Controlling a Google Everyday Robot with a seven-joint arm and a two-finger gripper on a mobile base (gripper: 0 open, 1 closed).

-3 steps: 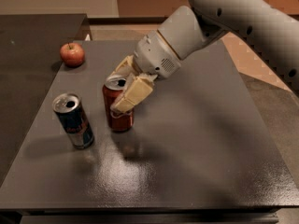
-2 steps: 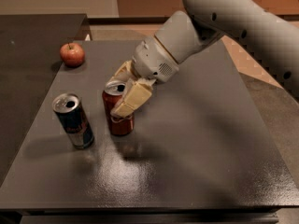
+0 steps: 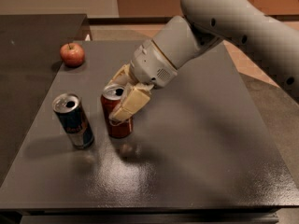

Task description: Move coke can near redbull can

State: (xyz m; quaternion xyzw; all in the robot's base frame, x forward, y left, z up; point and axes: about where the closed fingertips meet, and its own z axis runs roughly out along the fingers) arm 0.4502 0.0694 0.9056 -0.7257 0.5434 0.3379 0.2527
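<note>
Gripper (image 3: 117, 101) is opening around the coke can (image 3: 120, 129), taken high on the body to keep it upright. The can sits left of worktop (image 3: 201, 139) centre, just beside the redbull can (image 3: 73, 121) by the left edge. Judged: placement near complete, release under way.

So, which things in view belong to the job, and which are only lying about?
For the job: coke can; redbull can, upright beside it, not touching; gripper, jaws opening around the coke can.
Lying about: apple, alone near the far corner of the table.
</note>
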